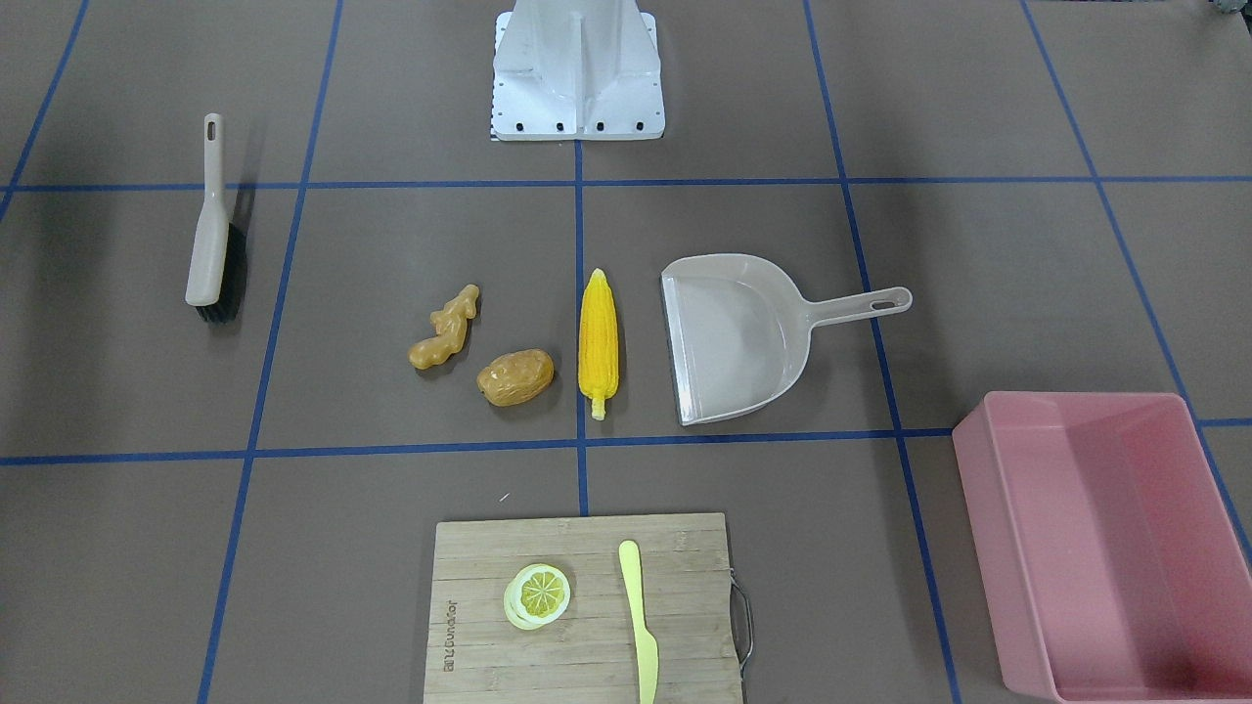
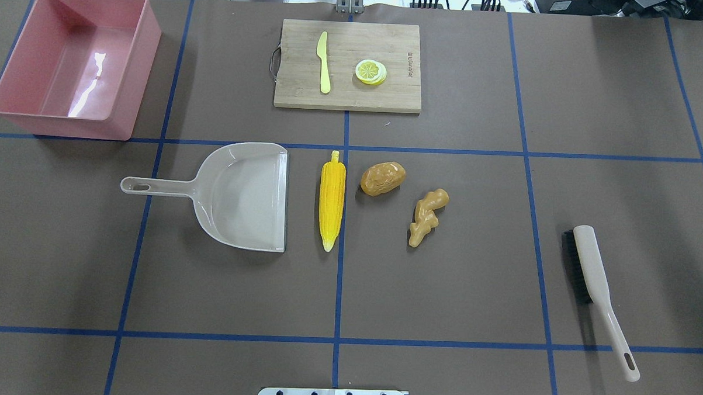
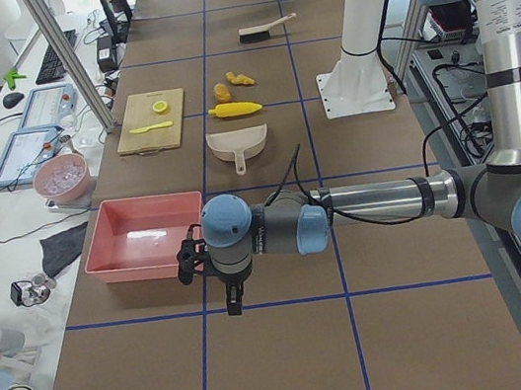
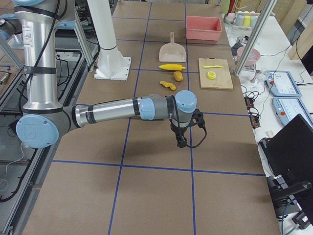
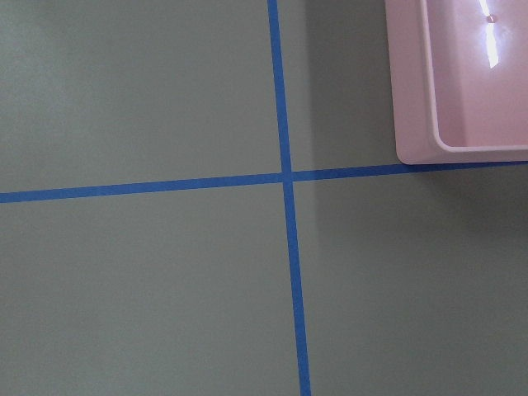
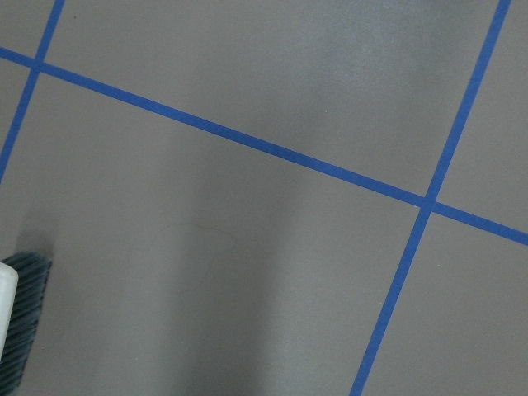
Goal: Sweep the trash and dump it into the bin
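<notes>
So, claws first. The left gripper (image 3: 233,306) hangs pointing down over bare table near the middle of the left side view, just below the near end of the pink bin (image 3: 147,236). The right gripper (image 4: 181,142) hangs the same way at the centre of the right side view. Honestly can't tell whether either one is clenched or released, since only the side cameras catch them. Neither looks to be carrying anything.

The wrist cams back that up. The left one sees just the bin's corner in its upper right. The right one catches a bit of the brush (image 6: 23,318) bristles at lower left. My guess is that each arm is parked next to its own tool.

Moving out, in the overhead view the trash sits mid-frame in a loose row: corn cob (image 2: 332,200), then potato (image 2: 382,178), then ginger root (image 2: 428,216). The dustpan (image 2: 246,199) lies just left of the cob, open mouth facing it and handle pointing left. The brush lies well apart at lower right. So it looks set up for sweeping leftward into the pan, then tipping it into the bin at upper left. Nothing is swept yet.

The cutting board (image 2: 346,98) at top centre holds a lemon slice (image 2: 370,71) and knife (image 2: 323,62). They're not trash, probably decoys.
</notes>
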Controlling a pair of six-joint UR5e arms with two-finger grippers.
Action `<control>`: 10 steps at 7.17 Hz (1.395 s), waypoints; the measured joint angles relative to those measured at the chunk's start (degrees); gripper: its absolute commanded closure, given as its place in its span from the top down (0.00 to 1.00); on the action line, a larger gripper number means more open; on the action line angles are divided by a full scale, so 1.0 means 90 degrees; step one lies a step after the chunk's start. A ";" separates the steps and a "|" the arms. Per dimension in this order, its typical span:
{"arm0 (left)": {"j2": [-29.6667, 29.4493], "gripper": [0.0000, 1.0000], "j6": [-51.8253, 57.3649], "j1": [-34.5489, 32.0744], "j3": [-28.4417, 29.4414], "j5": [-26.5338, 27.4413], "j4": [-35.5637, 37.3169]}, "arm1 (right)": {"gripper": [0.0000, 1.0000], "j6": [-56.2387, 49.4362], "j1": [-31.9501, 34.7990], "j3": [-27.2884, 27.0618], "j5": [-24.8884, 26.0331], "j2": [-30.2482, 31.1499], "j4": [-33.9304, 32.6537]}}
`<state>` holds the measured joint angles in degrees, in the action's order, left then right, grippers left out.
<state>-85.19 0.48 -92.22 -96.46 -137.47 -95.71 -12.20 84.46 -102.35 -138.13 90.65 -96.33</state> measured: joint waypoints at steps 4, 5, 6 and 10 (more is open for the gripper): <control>-0.0052 0.98 0.0011 0.0002 -0.0021 -0.0055 -0.0045 | 1.00 0.0488 -0.0105 -0.0066 -0.0027 0.0019 -0.0003; -0.0055 0.98 0.0002 0.0002 -0.0034 -0.0053 -0.0189 | 1.00 0.0525 -0.0115 -0.0138 -0.0045 0.0059 -0.0010; -0.0046 0.98 -0.0029 0.0001 -0.0026 -0.0050 -0.0485 | 1.00 0.0538 -0.0121 -0.0199 -0.0048 0.0098 -0.0023; -0.0031 0.98 -0.0314 -0.0034 0.0194 -0.0077 -0.0992 | 1.00 0.1383 -0.0275 -0.0813 -0.0056 0.0480 -0.0094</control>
<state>-85.47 -2.35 -92.52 -94.71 -138.16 -104.64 0.25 81.99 -109.67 -138.64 94.98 -97.17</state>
